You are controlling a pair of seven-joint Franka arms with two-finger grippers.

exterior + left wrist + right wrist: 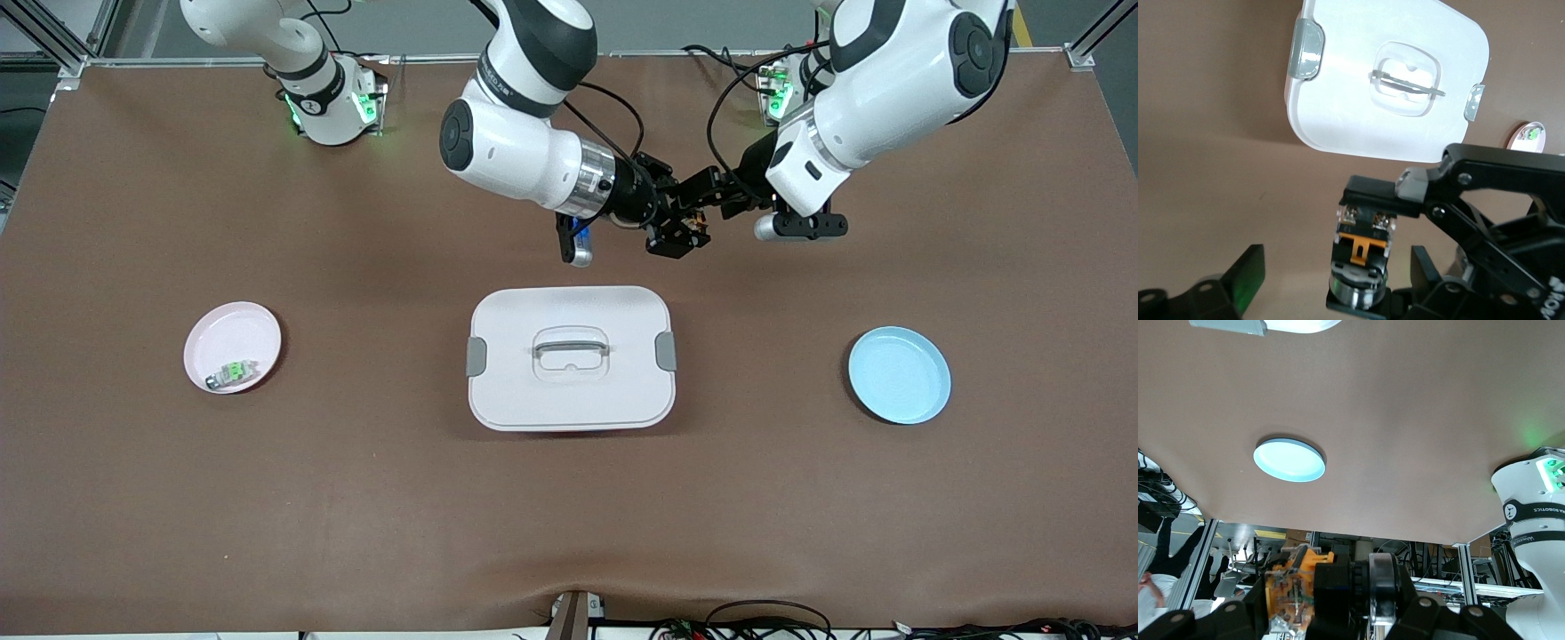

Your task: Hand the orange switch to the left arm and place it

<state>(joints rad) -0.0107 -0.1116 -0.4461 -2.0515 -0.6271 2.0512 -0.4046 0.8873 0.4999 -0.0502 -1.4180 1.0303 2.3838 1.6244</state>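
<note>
Above the frame's centre, over the brown bench (356,498), the right claw (680,233) gripped the small black-and-orange switch (694,236). The left claw (707,191) stood open around it, clear of the white latched box (570,357) at centre.

Only legible text: "FRANKA ROBOTICS" printed around the black band of the white robot base (1531,513) in the right wrist view. Tiny print on an arm's black band in the front view, unreadable.
</note>
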